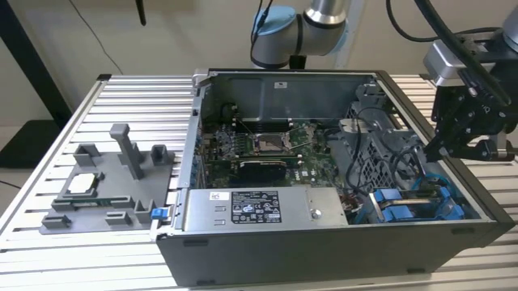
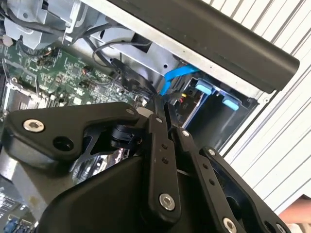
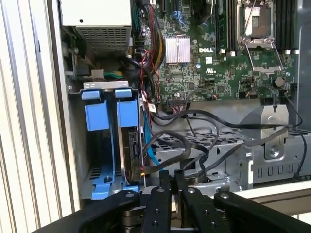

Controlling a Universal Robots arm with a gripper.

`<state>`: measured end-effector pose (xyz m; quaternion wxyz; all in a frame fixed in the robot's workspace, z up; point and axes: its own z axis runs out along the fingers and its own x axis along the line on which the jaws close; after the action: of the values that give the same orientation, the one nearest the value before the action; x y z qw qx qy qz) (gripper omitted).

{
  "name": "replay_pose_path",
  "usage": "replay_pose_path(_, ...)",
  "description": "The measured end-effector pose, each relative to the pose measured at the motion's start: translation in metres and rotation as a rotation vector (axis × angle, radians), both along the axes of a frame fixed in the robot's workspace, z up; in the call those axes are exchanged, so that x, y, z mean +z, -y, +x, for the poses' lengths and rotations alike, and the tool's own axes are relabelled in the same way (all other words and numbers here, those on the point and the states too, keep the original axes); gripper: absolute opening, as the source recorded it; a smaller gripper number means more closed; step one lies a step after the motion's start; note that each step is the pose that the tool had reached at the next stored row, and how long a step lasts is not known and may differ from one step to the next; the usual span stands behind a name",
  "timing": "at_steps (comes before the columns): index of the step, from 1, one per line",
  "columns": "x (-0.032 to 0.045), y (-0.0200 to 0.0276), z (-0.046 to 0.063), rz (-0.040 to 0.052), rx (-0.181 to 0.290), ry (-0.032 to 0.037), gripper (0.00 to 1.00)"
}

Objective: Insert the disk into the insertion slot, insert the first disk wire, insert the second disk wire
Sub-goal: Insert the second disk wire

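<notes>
Gripper (image 3: 172, 174): fingers pressed together close beside loose black wires (image 3: 209, 145), hold on any wire not discernible; disk (image 3: 132, 145) seated on edge in the insertion slot (image 3: 103, 85); risk: wires snag the fingers, or a skewed plug jams at the disk's port.

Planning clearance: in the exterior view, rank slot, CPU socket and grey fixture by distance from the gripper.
From the gripper:
1. slot: just below it, on the exterior view's right.
2. CPU socket: mid-case, on the motherboard.
3. grey fixture: outside the case, far on the exterior view's left.
</notes>
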<state>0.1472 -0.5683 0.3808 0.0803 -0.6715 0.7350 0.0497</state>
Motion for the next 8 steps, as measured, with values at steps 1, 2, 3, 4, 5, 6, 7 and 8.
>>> replay_pose_path(1,0.0011,0.0000,-0.0016,-0.0002,0.000,0.0000,0.00)
replay_pose_path(2,0.0023,0.0000,-0.0028,-0.0001,0.000,0.0000,0.00)
replay_pose_path(3,0.0035,0.0000,-0.0037,0.0001,0.000,0.0000,0.00)
replay_pose_path(4,0.0049,0.0000,-0.0046,0.0000,0.000,0.0000,0.00)
replay_pose_path(5,0.0061,0.0000,-0.0055,0.0000,0.000,0.0000,0.00)
replay_pose_path(6,0.0073,0.0000,-0.0065,0.0001,0.000,0.0000,0.00)
replay_pose_path(7,0.0085,0.0000,-0.0074,0.0001,0.000,0.0000,0.00)
replay_pose_path(8,0.0097,0.0000,-0.0082,0.0002,0.000,0.0000,0.00)
